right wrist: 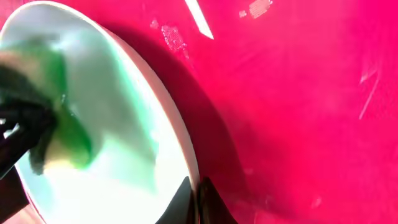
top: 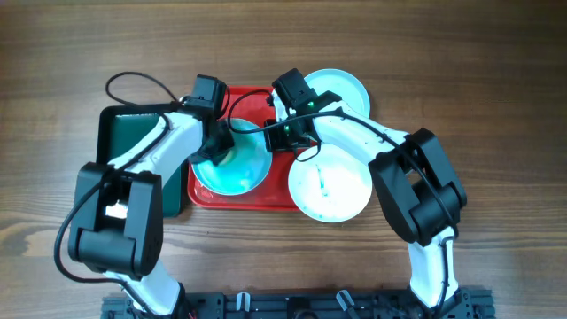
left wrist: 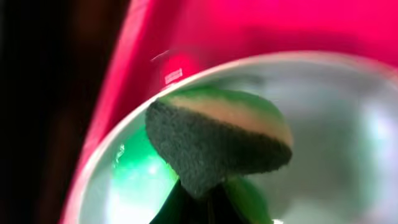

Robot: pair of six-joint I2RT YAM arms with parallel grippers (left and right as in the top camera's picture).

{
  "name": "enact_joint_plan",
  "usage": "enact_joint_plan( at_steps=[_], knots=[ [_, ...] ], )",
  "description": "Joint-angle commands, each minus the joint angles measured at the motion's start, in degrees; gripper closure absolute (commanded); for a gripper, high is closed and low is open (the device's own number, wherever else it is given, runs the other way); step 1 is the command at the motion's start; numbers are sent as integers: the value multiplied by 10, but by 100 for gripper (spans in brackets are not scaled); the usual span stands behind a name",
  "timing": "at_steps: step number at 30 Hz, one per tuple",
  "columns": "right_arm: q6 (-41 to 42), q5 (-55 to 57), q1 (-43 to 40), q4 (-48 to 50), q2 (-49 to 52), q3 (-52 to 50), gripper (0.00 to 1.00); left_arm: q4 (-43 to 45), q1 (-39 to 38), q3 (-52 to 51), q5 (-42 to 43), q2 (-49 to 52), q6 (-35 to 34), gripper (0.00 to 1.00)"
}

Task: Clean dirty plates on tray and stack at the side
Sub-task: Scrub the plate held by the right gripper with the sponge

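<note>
A pale plate [top: 237,170] with teal smears lies on the red tray [top: 248,97]. My left gripper [top: 218,149] is shut on a green and yellow sponge [left wrist: 217,140] with a dark scouring face, pressed onto the plate [left wrist: 336,124]. My right gripper [top: 276,138] is shut on the plate's right rim [right wrist: 180,143], and its fingertips [right wrist: 198,200] pinch the edge. The sponge also shows in the right wrist view [right wrist: 59,134]. A second plate [top: 330,184] lies at the tray's right front corner. A third plate [top: 341,87] lies at the back right.
A dark green tray [top: 120,133] with a black rim sits on the wooden table left of the red tray, under my left arm. The bare red tray floor [right wrist: 298,112] shows right of the held plate.
</note>
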Motion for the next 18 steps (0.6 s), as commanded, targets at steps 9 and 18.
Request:
enact_joint_plan(
  at_steps=[9, 18],
  knots=[
    [4, -2, 2, -5, 7, 6, 96, -68, 7, 40, 272, 25, 152, 96],
    [4, -2, 2, -7, 7, 6, 96, 37, 8, 57, 15, 22, 16, 96]
  ],
)
